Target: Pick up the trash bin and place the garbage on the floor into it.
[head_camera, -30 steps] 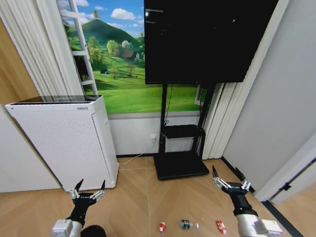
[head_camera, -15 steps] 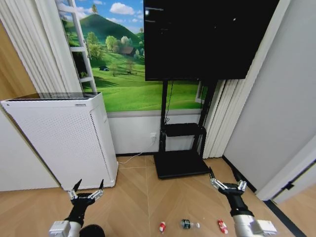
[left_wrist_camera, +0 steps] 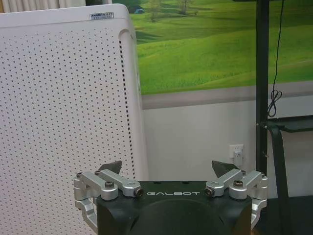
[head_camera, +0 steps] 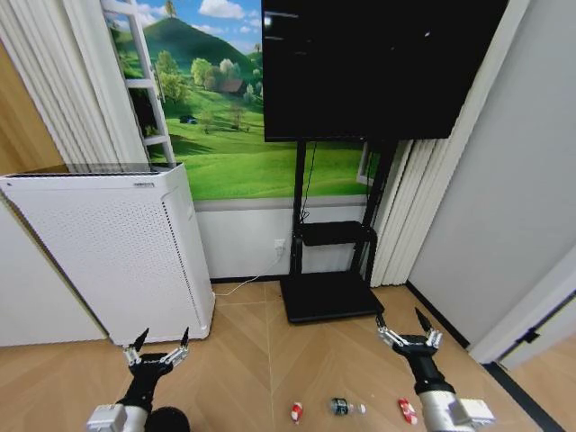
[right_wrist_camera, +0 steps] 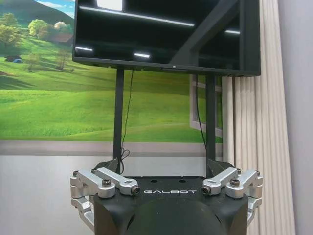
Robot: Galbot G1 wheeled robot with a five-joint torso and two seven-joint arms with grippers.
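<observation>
1. White perforated appliance (head_camera: 108,252): stands on the robot's left against the wall; the left wrist view faces its front panel. It is no part of the task.
2. Left gripper (head_camera: 159,351): held well above the floor (head_camera: 243,360), some way in front of the appliance. Its fingers are spread wide and hold nothing; the left wrist view confirms the gap between the two tips.
3. Trash bin (head_camera: 168,420): a dark rounded form at the lower edge of the head view, beside the left arm, is judged to be its rim; too little shows to be certain. Neither gripper touches it.
4. Red-and-white wrapper (head_camera: 295,413): lies on the parquet, leftmost of the garbage.
5. Green-and-clear bottle (head_camera: 342,407): lies on its side just beside that wrapper, its white cap toward the robot's right.
6. TV stand (head_camera: 328,297): black base and shelf under the dark screen, well beyond the litter.
7. Second red-and-white piece (head_camera: 407,411): lies on the floor near the right arm, rightmost of the three.
8. Right gripper (head_camera: 408,331): raised above the floor beyond that piece, fingers splayed open and empty, facing the stand.
9. Progress: judged to be at the outset. The bin is not yet picked up, and all three pieces remain to be collected.
</observation>
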